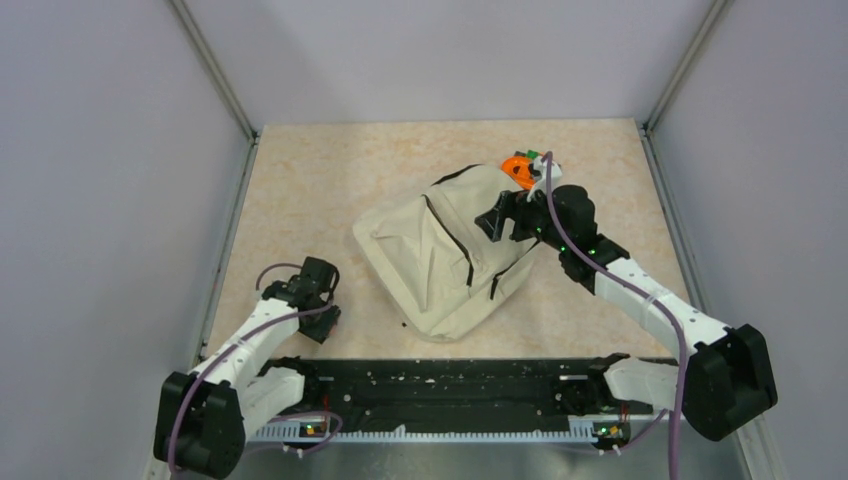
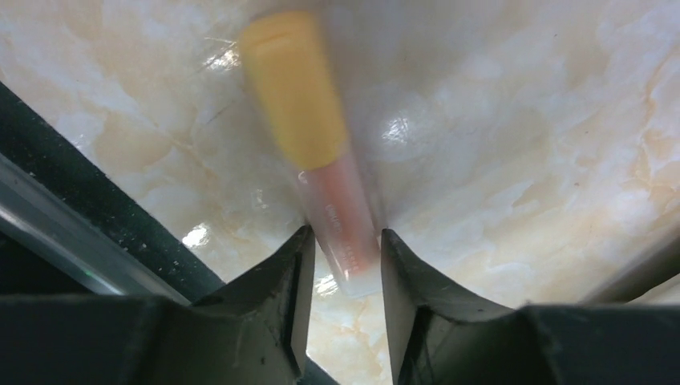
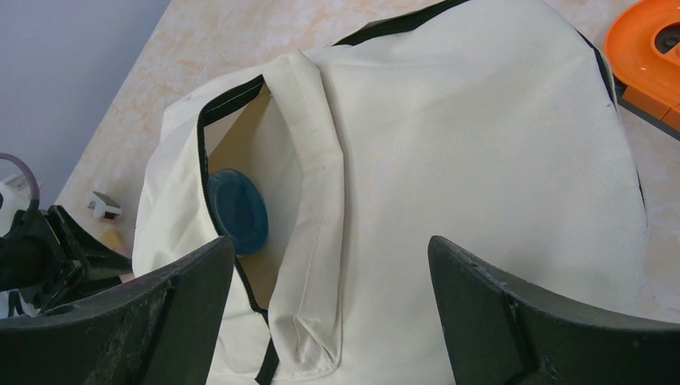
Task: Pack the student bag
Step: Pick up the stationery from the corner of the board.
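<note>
Partly apart, the left jaws point down at the pale marbled counter (image 1: 300,190) at its near left. Between their tips lies the clear end of a slim tube (image 2: 317,144) with a yellow cap and pinkish contents. The tube lies flat on the counter and its cap points away from the wrist. The black tips sit close on either side of the clear end. The tube is blurred, so I cannot tell whether the tips already press on it. The left arm (image 1: 265,335) reaches out from its base on the black rail (image 1: 440,385) along the near edge.

Right of that, about the middle of the counter, lies the student bag (image 1: 435,255), a large soft cream fabric backpack with black zip lines. It lies flat and skewed. In the right wrist view a black-edged zip opening gapes in its upper face. A dark blue round disc (image 3: 237,210) shows inside that opening.

Over the bag's far right part hang the right jaws, spread wide with nothing between them but cream fabric below. The right arm (image 1: 650,300) stretches in from the near right. Just beyond it, by the bag's far right corner, sits an orange round plastic object (image 1: 517,170) on the counter.
</note>
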You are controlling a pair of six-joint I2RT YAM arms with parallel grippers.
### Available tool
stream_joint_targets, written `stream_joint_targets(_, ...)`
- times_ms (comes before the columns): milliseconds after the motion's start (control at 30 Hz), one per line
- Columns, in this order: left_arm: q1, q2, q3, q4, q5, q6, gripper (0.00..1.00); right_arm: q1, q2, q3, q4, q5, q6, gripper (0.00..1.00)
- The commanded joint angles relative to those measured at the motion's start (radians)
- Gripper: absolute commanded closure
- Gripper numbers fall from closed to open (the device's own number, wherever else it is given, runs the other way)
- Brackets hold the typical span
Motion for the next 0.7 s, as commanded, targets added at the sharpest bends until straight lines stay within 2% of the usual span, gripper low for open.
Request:
stream_joint_targets(0,0.006,0.016,-0.004,0.066,0.027,0.018,0.67,-0.01,-0.009,0.001,0.043,-0.006,0.004,0.11)
stream_joint_targets(33,0.005,0.023,-0.001,0.072,0.042,0.028,0.7,-0.011,-0.008,0.001,0.042,-0.007,0.004,0.11)
stream_joint_targets(300,0.003,0.116,0.014,0.185,0.119,0.112,0.8,-0.01,-0.003,0.001,0.042,-0.005,0.004,0.12)
stream_joint_targets(433,-0.01,0.166,0.044,0.221,0.135,0.179,1.0,-0.01,0.002,0.0,0.045,-0.004,0.005,0.12)
stream_joint_targets(667,-0.022,0.129,0.058,0.264,0.142,0.26,1.0,-0.011,0.008,0.009,0.043,-0.004,0.007,0.12)
